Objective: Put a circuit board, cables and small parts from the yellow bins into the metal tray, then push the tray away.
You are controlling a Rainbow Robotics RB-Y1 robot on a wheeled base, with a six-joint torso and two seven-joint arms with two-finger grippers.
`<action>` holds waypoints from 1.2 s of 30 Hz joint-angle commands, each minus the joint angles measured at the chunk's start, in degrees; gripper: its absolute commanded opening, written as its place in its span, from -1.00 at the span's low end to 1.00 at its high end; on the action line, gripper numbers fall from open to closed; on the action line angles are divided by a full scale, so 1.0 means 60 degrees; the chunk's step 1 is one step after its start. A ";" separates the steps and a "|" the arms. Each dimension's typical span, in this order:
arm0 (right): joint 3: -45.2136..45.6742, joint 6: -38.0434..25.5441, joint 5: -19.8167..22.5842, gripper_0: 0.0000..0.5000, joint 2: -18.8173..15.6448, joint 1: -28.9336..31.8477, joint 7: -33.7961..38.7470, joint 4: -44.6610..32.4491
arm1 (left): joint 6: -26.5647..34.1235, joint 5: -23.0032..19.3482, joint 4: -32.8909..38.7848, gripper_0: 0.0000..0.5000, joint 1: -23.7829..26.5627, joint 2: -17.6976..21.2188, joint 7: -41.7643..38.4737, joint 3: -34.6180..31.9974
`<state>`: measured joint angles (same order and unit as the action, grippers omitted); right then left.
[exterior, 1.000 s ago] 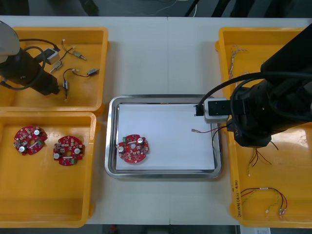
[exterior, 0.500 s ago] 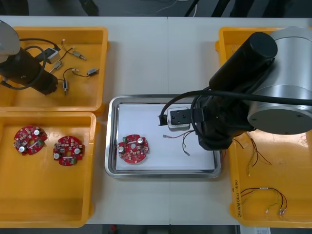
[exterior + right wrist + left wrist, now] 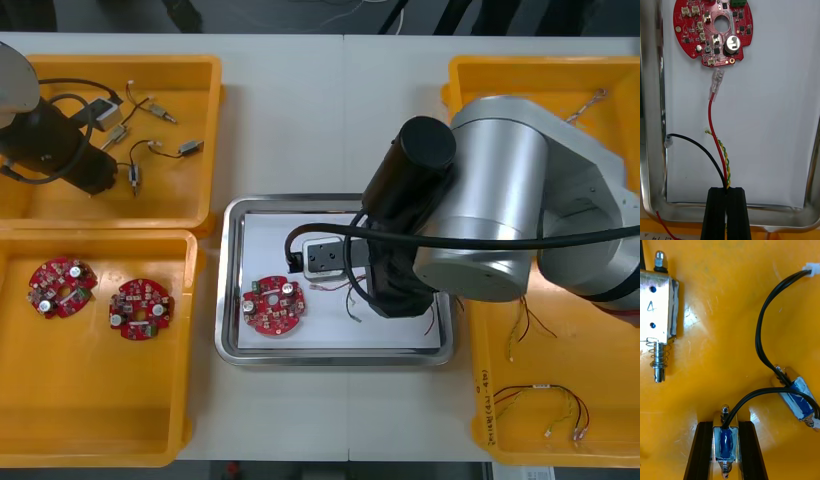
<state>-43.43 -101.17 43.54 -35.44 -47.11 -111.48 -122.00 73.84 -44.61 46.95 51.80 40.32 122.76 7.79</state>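
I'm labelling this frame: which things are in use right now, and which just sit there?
In use: tray; board in it; cable in the shut right end effector; small part in the shut left end effector.
Lying about: spare boards; bin cables; loose parts.

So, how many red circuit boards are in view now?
3. One board and a second board lie side by side in the near left bin. A third board lies in the tray, by the cable in the right end effector. The arm may hide others.
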 commanded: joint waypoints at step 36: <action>-0.1287 0.1539 -0.3052 -0.96 0.1102 0.1875 0.0754 0.1569 | 0.4597 0.0097 0.7952 -1.00 -0.1909 0.0971 -0.6720 -0.0713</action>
<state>-50.12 -92.58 26.29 -30.12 -37.15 -109.81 -112.21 100.14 -43.42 90.45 41.93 43.59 92.75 5.03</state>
